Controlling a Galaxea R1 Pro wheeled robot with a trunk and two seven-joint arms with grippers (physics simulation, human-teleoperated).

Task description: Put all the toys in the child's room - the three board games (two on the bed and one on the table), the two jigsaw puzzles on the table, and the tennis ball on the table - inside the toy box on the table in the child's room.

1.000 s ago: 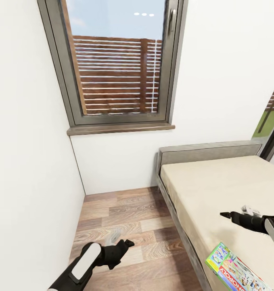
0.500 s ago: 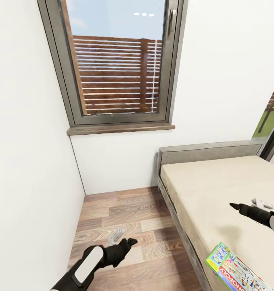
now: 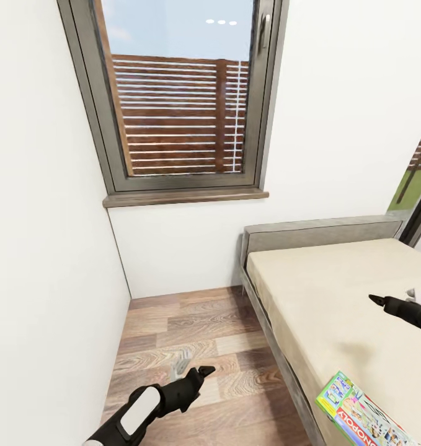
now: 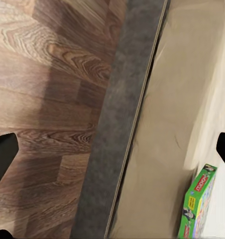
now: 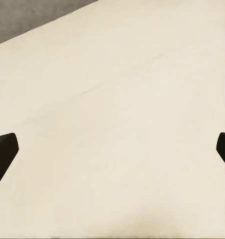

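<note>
One board game (image 3: 364, 416), the white-green Monopoly box, is seen in the head view on the bed (image 3: 334, 291), nearer the camera than the right gripper (image 3: 377, 300) and well apart from the left gripper (image 3: 205, 371) over the floor (image 3: 191, 334). In the left wrist view, the jaws are spread wide, with the box (image 4: 198, 204) lying beyond them near one fingertip. In the right wrist view, wide-spread jaws are seen over bare mattress.

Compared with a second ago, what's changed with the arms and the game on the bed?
The right gripper has drifted right and a little up over the mattress, away from the Monopoly box. The left gripper has slid slightly forward and right above the wood floor. Neither has taken hold of anything. The box, the bed and the camera view are as they were.
</note>
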